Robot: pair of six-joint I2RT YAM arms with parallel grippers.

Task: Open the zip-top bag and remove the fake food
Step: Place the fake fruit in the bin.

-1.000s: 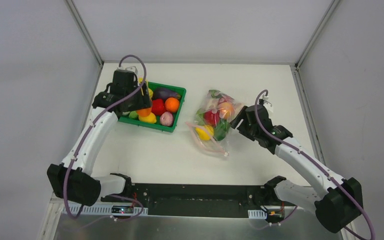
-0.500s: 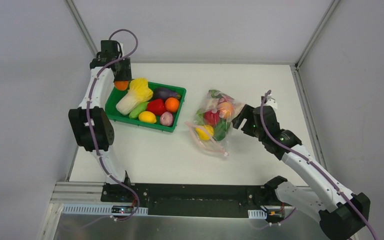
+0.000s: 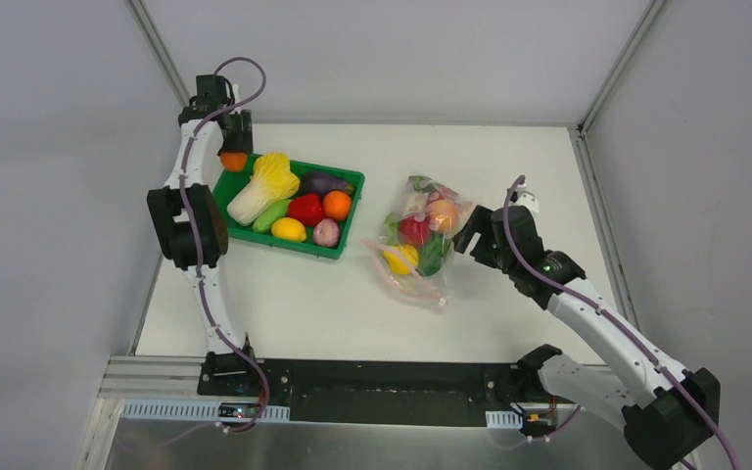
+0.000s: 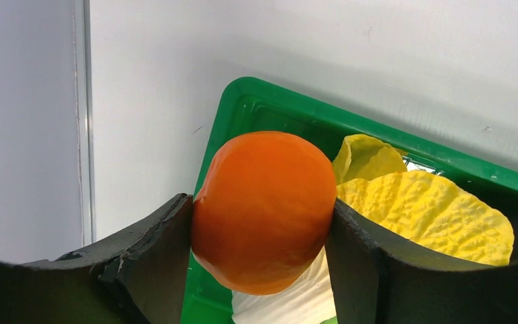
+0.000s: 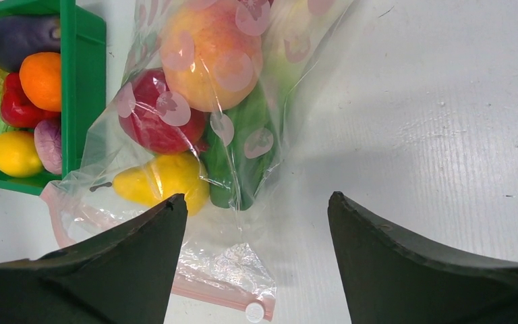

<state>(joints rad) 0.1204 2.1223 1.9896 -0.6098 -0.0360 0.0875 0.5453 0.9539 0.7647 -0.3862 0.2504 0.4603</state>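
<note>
The clear zip-top bag (image 3: pixel 413 279) lies on the table right of the basket. Its pink zip strip (image 5: pixel 202 287) is at the near end. Fake food shows through the plastic: a peach (image 5: pixel 209 57), a red apple (image 5: pixel 158 121), a yellow pear (image 5: pixel 158 179) and a green vegetable (image 5: pixel 239 155). My right gripper (image 3: pixel 470 235) hovers open at the bag's right side, its jaws wide with nothing between them (image 5: pixel 253 202). Over the basket's far left corner, my left gripper (image 3: pixel 233 157) is shut on an orange (image 4: pixel 264 209).
The green basket (image 3: pixel 348 176) holds a napa cabbage (image 3: pixel 264 186), an eggplant (image 3: pixel 321 181), a red pepper (image 3: pixel 305 209), another orange (image 3: pixel 337 204) and a lemon (image 3: pixel 288 230). Walls stand close behind and to the left of the left arm.
The left arm stretched out from over the basket's middle to its far left corner, carrying the orange. The right gripper's jaws spread wider and it shifted slightly beside the bag.
</note>
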